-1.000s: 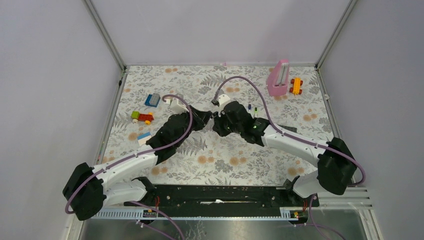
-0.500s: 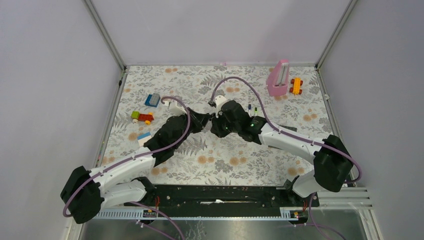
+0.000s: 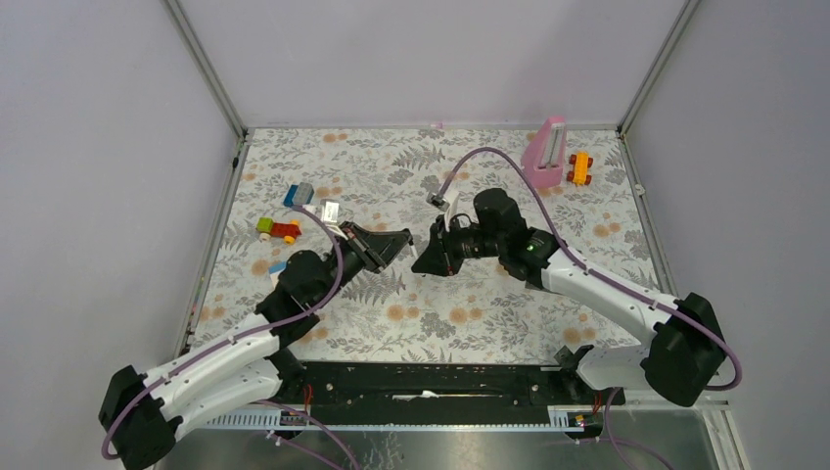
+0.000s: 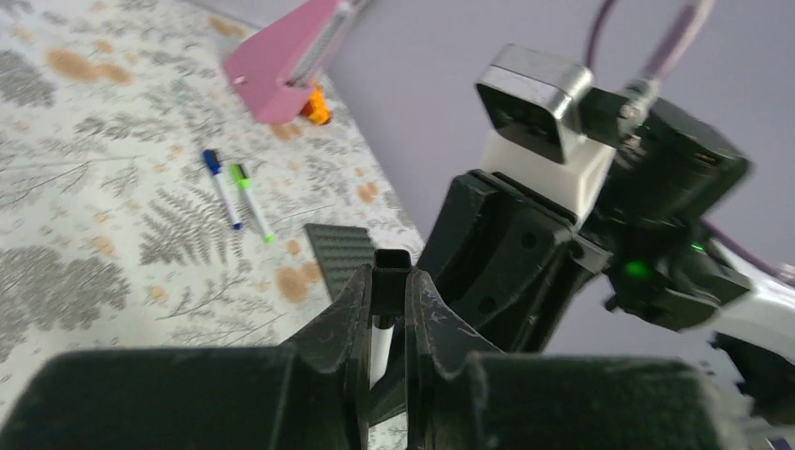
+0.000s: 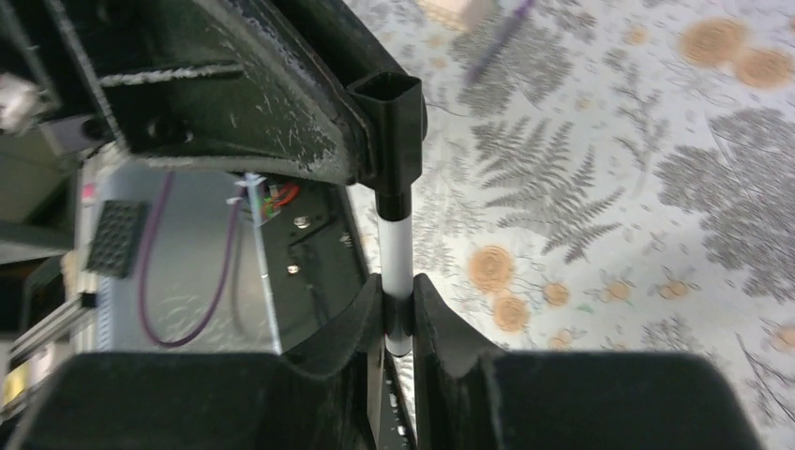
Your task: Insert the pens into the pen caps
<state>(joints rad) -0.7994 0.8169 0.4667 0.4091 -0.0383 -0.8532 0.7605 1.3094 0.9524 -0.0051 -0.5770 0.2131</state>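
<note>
The left end effector grips the black cap. The right end effector clamps the white pen, joined to that cap.

Three pens, three pen caps, one pink block and one dark studded plate.

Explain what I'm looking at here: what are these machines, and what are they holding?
These are two robot arms bolted at the edge of a flower-patterned table. One picture looks down from above; the other two come from a camera on each wrist. The left gripper pinches a black pen cap; the right gripper pinches a white pen whose end seems to be in that cap. On the table lie a blue pen, a green pen, toy bricks and a pink toy.
</note>
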